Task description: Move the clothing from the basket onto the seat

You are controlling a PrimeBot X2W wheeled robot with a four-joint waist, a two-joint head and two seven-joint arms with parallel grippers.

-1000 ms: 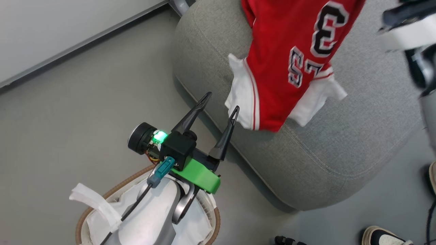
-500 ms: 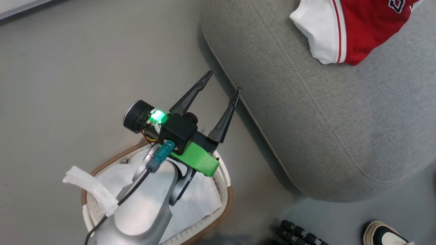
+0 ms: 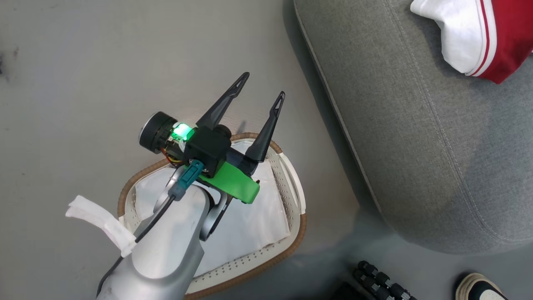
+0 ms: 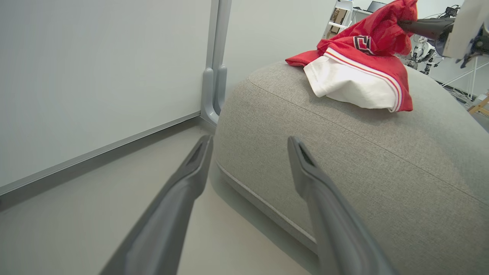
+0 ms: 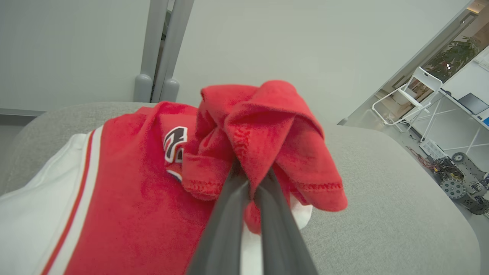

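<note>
The right gripper [image 5: 252,173] is clamped shut on a bunch of the red clothing [image 5: 145,191], which lies mostly on the seat [image 5: 382,198]. It should lower, spread its jaws and back straight out so no fold snags. The left gripper [image 3: 264,84] hangs wide open, empty, over the basket [image 3: 302,227], whose liner [image 3: 250,225] looks bare. A shoe [image 3: 479,287] stands near the seat; nothing blocks.

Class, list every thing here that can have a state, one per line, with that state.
left pincer, open, empty
right pincer, shut on the clothing
clothing, resting on the seat, one fold pinched
basket, upright, liner showing
seat, bearing the clothing
</note>
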